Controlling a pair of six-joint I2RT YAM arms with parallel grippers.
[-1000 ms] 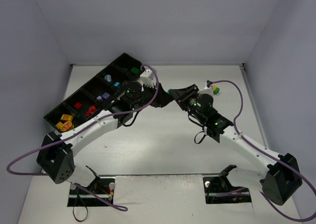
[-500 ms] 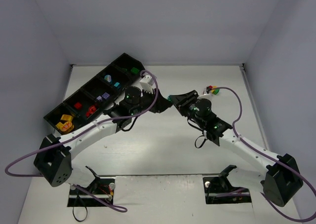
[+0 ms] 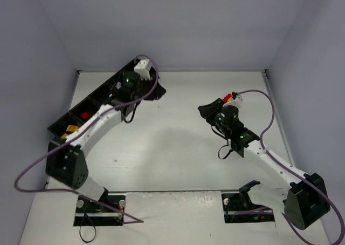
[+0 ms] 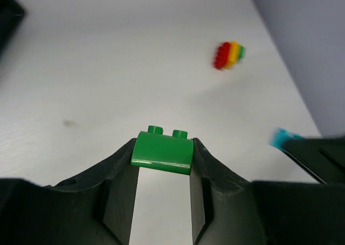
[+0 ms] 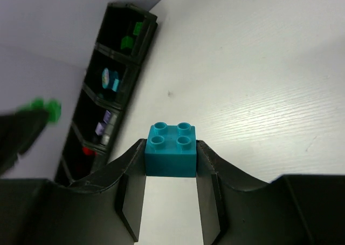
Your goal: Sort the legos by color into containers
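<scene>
Now gripping a green two-stud brick (image 4: pixel 162 150) in the left gripper (image 4: pixel 161 175), jaws pinched on its two sides, studs up, over bare table (image 4: pixel 108 67) just beside the far end of the black tray (image 3: pixel 59 127). Likewise clamping a teal four-stud brick (image 5: pixel 170 149) in the right gripper (image 5: pixel 170 172), studs up, over the white table and well apart from the tray. Left to sort: a stuck-together red, yellow and green clump (image 4: pixel 228 56) lying on the table near the right wall.

Could drop the green brick short of its compartment if released here, being beside the tray and not over it. Could lose either brick by twisting, judging by how little of each jaw bears on the plastic. Could land teal among the green bricks, the two compartments being neighbours. Risks a knock between the arms if both reach the tray's far end together. Would mix colours if the clump went in whole.

Cannot make out any brand, label or lettering, not even on the studs
</scene>
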